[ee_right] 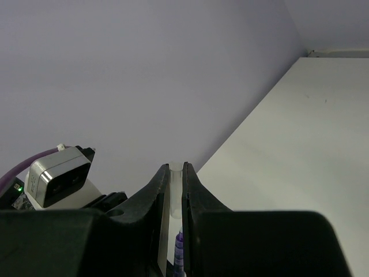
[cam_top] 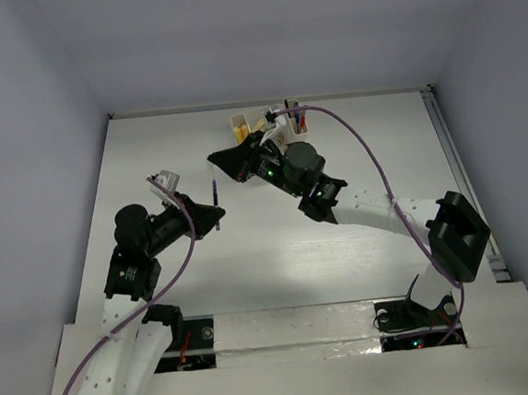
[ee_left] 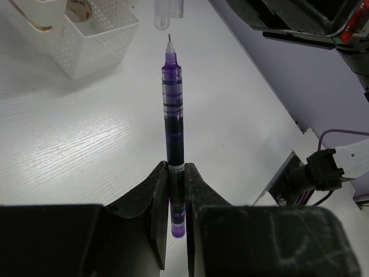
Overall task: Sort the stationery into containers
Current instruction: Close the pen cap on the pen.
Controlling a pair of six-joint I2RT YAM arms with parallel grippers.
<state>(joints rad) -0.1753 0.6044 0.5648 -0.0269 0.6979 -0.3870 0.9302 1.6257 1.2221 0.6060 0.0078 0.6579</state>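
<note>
One table (cam_top: 280, 270) is under everything, walled at the left, back and right. It has broad bare surface in front and on both sides of where I work. One organizer (ee_left: 95, 49) stands at its back centre, with yellow sticks (cam_top: 239, 128) showing inside, too small to count. My two grippers meet above the left-middle of the table, in front of the organizer and apart from it. My left gripper (ee_left: 176, 173) is clamped tight on the rear of one purple pen (ee_left: 173, 104), its bare tip just short of one clear cap (ee_left: 168, 12). My right gripper (ee_right: 176, 173) is pinched narrow on that cap.
</note>
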